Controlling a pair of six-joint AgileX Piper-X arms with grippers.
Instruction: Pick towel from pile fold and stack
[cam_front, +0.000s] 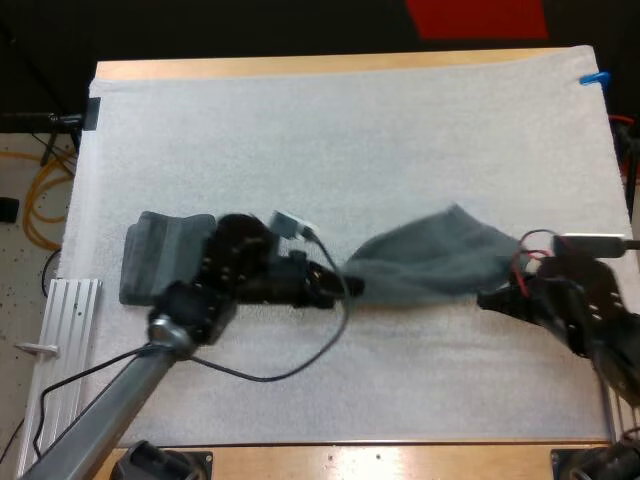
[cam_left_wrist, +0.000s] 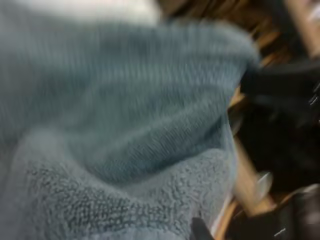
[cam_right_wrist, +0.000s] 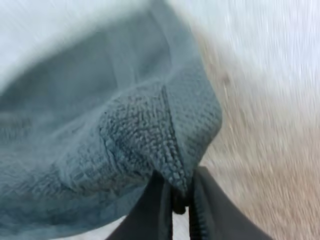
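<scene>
The dark grey-green towel (cam_front: 430, 262) hangs in a loose span between the two hands, lifted off the white mat (cam_front: 350, 130), a little toward 4 o'clock from the mat's middle. Its highest fold points to 12 o'clock and its body narrows toward 9 o'clock.

The left hand (cam_front: 345, 288) grips that narrow 9 o'clock end, closed on the cloth. In its wrist view the towel (cam_left_wrist: 125, 125) lies right up against the camera. The right hand (cam_front: 497, 297) holds the towel's 3 o'clock end. In its wrist view the two black fingers (cam_right_wrist: 150, 210) pinch a doubled corner of the towel (cam_right_wrist: 100, 125) from both sides, with only a narrow gap between them.

A folded stack (cam_front: 160, 255) of the same cloth lies flat on the mat at 9 o'clock from the left hand, partly covered by that arm. The wooden table (cam_front: 400, 458) shows along the mat's 6 o'clock edge.
</scene>
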